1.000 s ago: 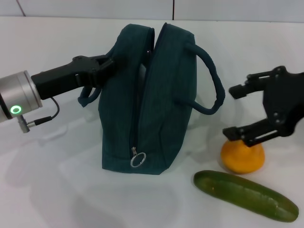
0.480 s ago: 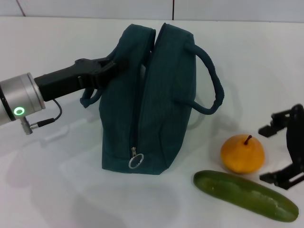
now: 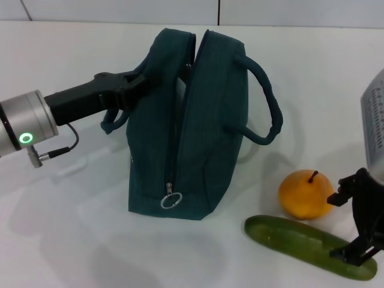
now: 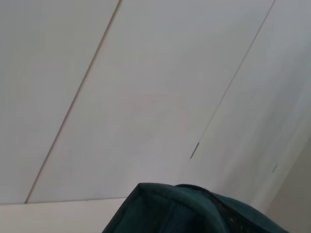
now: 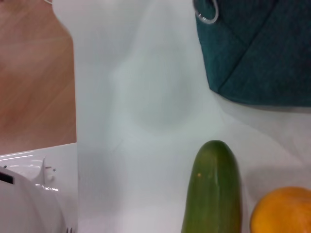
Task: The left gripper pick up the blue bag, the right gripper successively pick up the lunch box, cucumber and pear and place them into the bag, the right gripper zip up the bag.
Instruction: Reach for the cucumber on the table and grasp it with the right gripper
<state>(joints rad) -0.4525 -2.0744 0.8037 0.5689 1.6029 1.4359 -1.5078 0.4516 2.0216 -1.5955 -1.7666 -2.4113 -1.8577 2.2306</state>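
White table (image 3: 72,240), panelled wall (image 4: 146,97)

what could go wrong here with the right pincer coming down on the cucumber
The right pincer is open over the far end of the cucumber, not its middle, so a grip there might let it tip or slip. The pear sits close beside the cucumber and could get nudged and roll. The blue bag, held at its side by the left pincer, shows only a narrow opening at the top, so a long cucumber may snag.
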